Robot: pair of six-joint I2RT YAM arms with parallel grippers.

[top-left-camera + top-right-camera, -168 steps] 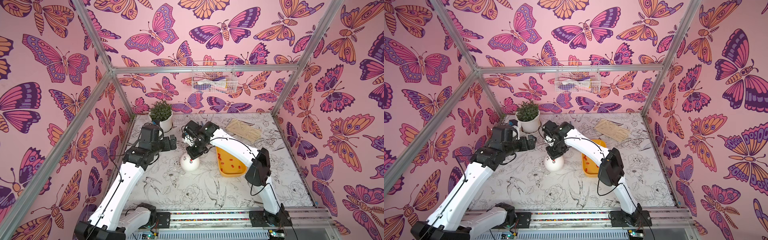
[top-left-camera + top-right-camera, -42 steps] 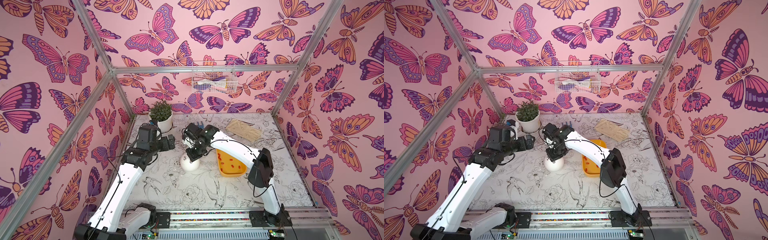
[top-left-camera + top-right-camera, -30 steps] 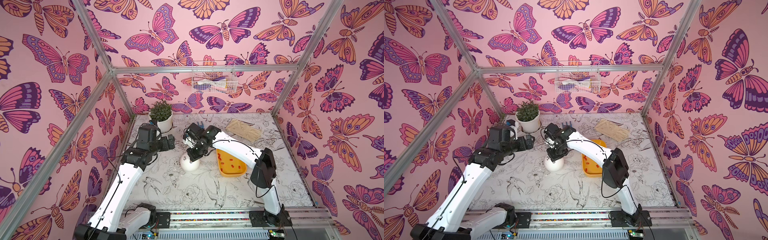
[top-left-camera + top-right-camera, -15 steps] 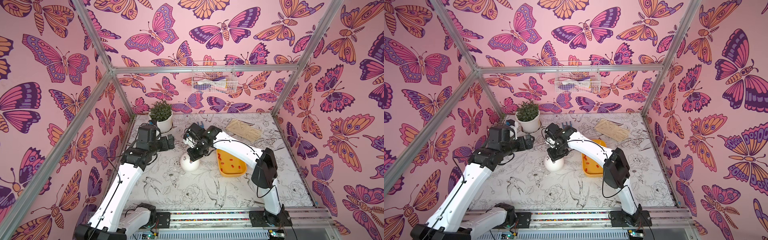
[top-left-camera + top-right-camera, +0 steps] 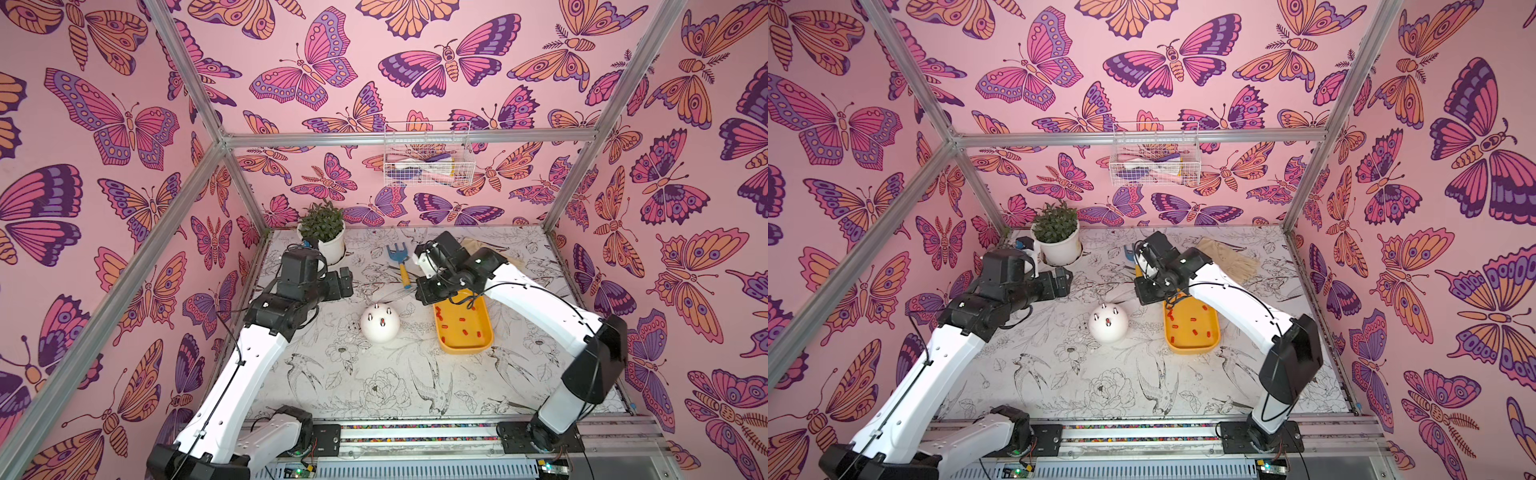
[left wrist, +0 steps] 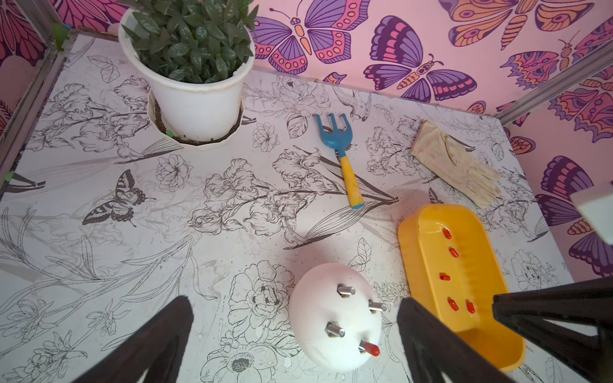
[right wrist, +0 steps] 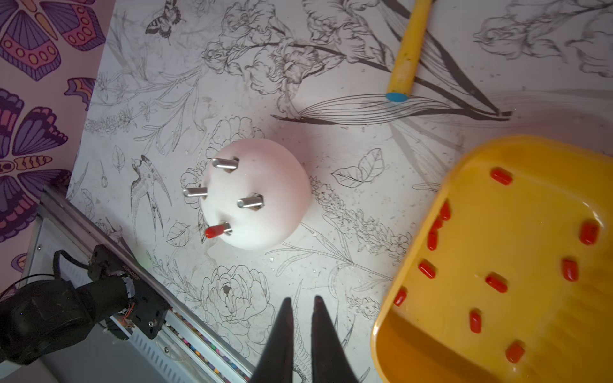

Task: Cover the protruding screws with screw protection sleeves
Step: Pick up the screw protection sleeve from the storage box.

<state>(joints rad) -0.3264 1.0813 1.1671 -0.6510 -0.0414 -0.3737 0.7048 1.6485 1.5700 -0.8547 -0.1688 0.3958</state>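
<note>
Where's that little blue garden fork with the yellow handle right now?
In a top view the garden fork lies flat near the back of the table, between the potted plant and the glove, behind the white dome.

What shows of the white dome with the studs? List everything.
The white dome is smooth, matte and plastic-looking, rounded like an egg, sitting base down on the floral table. Four short metal studs stick out of its top in a cluster; three are bare and shiny, one wears a red sleeve on its tip. The yellow tray lies beside it, apart. Only the table touches it.
</note>
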